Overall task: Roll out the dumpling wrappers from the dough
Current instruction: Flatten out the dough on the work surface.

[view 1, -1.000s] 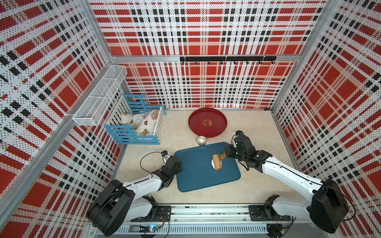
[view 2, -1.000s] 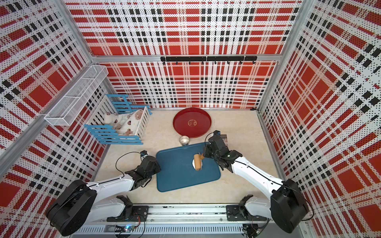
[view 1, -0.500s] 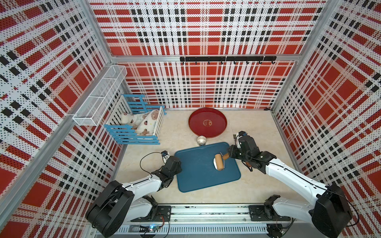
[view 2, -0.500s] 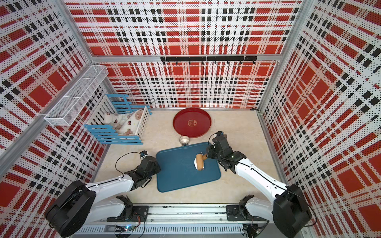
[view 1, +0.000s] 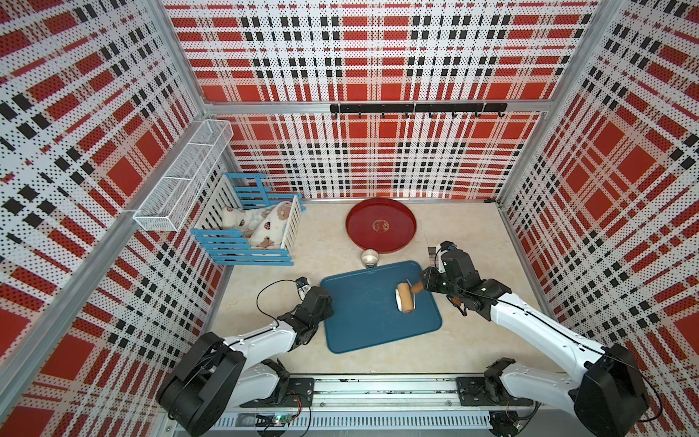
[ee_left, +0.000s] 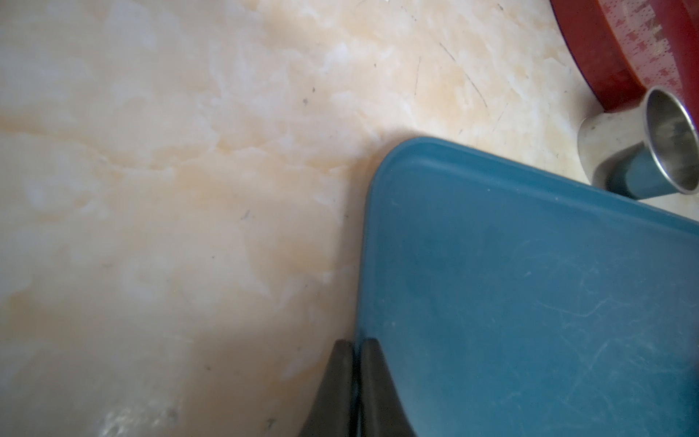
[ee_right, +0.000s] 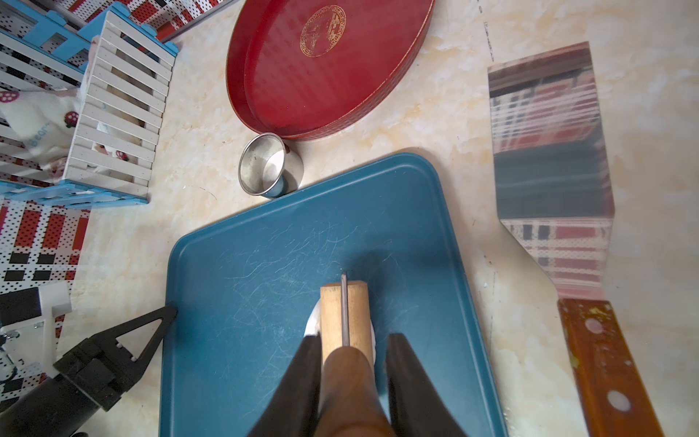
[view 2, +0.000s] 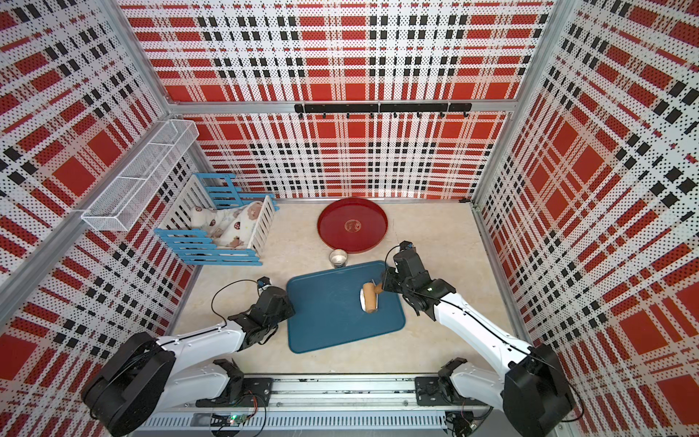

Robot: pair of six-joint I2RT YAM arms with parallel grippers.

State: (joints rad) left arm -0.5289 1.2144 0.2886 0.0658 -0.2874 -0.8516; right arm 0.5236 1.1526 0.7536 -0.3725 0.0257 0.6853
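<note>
A wooden roller [view 1: 405, 298] [view 2: 370, 298] [ee_right: 344, 314] lies on the right part of the blue tray [view 1: 363, 321] [view 2: 325, 321] [ee_right: 246, 283]. White dough [view 1: 398, 300] [ee_right: 312, 321] peeks out from under it, mostly hidden. My right gripper [view 1: 421, 286] [view 2: 382, 287] [ee_right: 354, 338] is shut on the roller's dark handle. My left gripper [view 1: 330, 308] [ee_left: 355, 342] [ee_right: 172, 310] is shut on the tray's left edge. No dumpling wrappers are in view.
A small metal cup [view 1: 370, 258] [ee_right: 264, 168] [ee_left: 662, 143] stands just behind the tray. A round red tray [view 1: 397, 215] lies further back. A steel scraper [ee_right: 548, 151] with a wooden handle lies right of the blue tray. A blue and white crib [view 1: 261, 227] stands back left.
My right gripper has drawn the roller a little to the right across the dough. The left arm has not moved.
</note>
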